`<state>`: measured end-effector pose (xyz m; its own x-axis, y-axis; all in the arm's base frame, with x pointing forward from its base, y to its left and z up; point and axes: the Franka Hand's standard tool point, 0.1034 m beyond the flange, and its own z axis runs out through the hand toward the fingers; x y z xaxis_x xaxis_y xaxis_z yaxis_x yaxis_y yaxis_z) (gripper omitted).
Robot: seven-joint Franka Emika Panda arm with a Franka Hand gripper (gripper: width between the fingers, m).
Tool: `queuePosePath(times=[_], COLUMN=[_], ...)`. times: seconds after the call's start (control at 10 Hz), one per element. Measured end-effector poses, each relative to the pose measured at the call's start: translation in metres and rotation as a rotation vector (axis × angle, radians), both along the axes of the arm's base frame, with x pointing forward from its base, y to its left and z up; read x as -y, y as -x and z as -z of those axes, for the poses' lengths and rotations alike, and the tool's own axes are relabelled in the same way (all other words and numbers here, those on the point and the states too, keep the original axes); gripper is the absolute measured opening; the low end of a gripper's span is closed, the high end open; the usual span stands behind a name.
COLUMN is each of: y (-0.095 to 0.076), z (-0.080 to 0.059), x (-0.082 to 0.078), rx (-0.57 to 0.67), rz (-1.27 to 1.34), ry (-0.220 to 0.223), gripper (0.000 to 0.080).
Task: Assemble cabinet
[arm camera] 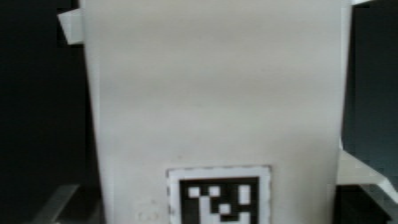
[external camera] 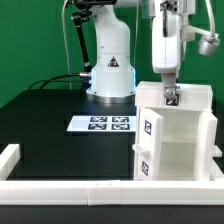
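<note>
Cabinet [external camera: 175,135] stands upright on the black table [external camera: 50,130], at the exterior view's right. Gripper [external camera: 171,97] sits at its top, jaws spread, gripping it front to back.

The white Franka Panda arm [external camera: 165,40] reaches down from above on the exterior view's right, its wrist vertical. Its two-finger gripper [external camera: 171,97] points straight down, with the grey fingers [external camera: 172,99] held apart rather than closed together.
</note>
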<state>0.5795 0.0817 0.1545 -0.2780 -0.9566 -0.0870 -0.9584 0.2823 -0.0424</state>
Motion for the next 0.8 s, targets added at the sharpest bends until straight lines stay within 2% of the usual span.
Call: queuePosePath(times=[0.2,0.3,0.4,0.5,0.7,0.8], y=[0.0,0.0,0.001,0.003,0.011,0.011], z=[-0.002,-0.009,-0.016,-0.025,-0.037,-0.034], x=[-0.001,-0.004,-0.007,-0.01,-0.019,-0.019], rx=[0.003,0.015,0.026,0.038,0.047,0.044], rz=[-0.028,-0.036,-0.052,-0.075,-0.098,-0.102], ry=[-0.008,-0.021,-0.031,-0.04,-0.052,-0.052], gripper=[0.0566,0.0566,0.0728,0.0783,0.0796,0.0797])
